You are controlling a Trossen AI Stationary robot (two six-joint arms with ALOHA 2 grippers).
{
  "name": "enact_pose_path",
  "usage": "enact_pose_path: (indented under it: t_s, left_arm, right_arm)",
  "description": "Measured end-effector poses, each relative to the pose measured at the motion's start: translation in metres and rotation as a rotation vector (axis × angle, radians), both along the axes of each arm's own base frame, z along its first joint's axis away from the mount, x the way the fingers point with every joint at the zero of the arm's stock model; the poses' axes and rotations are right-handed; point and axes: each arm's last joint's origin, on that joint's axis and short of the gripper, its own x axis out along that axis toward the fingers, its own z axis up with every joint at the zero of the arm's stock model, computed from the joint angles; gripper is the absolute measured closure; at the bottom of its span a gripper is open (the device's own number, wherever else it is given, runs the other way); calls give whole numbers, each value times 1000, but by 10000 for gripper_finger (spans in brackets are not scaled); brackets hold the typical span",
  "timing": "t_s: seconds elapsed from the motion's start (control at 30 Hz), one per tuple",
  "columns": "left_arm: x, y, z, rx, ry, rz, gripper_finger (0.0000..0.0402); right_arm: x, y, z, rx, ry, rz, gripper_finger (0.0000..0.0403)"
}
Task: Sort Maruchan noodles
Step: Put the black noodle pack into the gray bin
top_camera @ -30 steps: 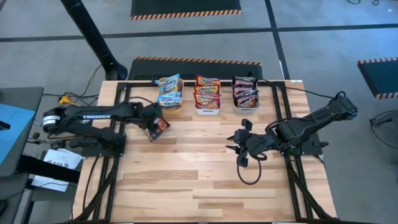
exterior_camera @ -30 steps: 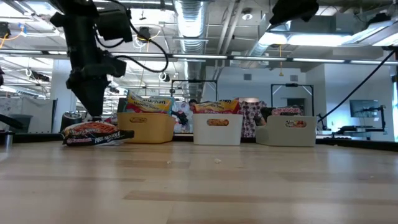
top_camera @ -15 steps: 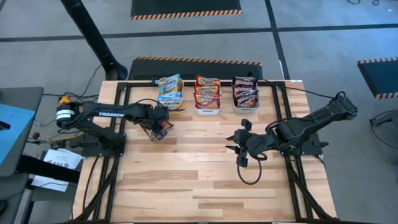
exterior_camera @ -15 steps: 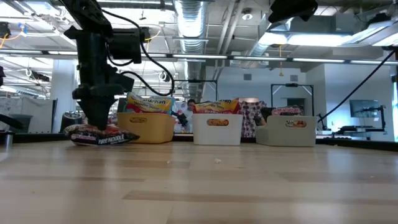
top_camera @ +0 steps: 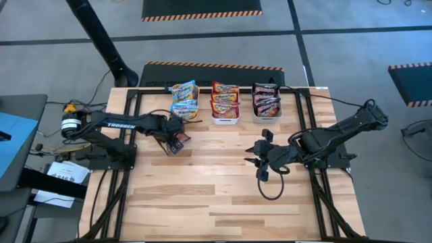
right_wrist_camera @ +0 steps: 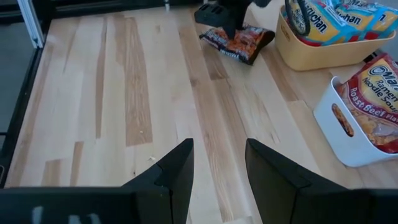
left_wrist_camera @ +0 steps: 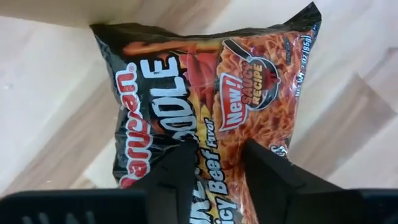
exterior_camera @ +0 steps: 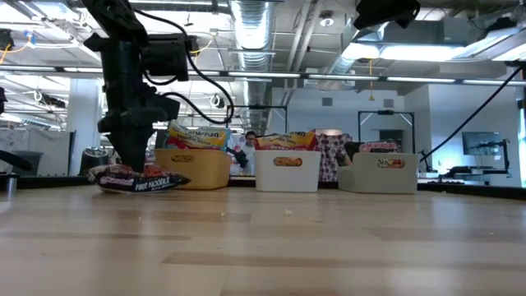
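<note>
— One packet is all that's left loose, as far as I can see: a dark red-black Maruchan packet [top_camera: 173, 139] lying flat on the table [top_camera: 202, 196], near the 10 o'clock area, just in front of the orange bin [exterior_camera: 194, 167].

— And your left end effector [left_wrist_camera: 214, 155]?

— I've got it down on that packet, fingers set either side of a pinch of wrapper around its middle. Whether they've actually bitten, I cannot tell; the film looks bunched between them but the packet rests on the wood.

— Right side?

— My right end effector [right_wrist_camera: 217, 158] waits near 3 o'clock, fingers apart, holding nothing.

— What worries you?

— The wrapper. It's glossy, crinkly plastic film, slack around a hard flat noodle block. If I've caught only film, it could slide out on the lift, or the packet could swing and drop. Its home looks to be the grey bin [top_camera: 267, 110] at about 1 o'clock, where the other dark packets sit, so I'd carry it past the orange bin and the white bin [top_camera: 225, 116]; a dangling corner could snag a rim or knock the upright packets.

— Bins sturdy?

— Small smooth plastic tubs, likely light.
</note>
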Motion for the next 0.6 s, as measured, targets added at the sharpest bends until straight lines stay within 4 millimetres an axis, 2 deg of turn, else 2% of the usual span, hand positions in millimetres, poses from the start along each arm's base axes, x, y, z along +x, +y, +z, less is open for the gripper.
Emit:
enact_pose_path:
  t_s: [0.2,0.6]
  left_arm:
    - [3,-7,0,-60,-27,-43,330]
    - [11,-22,3,-137,-82,-130,371]
  right_arm:
    - [2,1,3,14,-34,0,235]
    - [4,2,5,58,-72,-23,235]
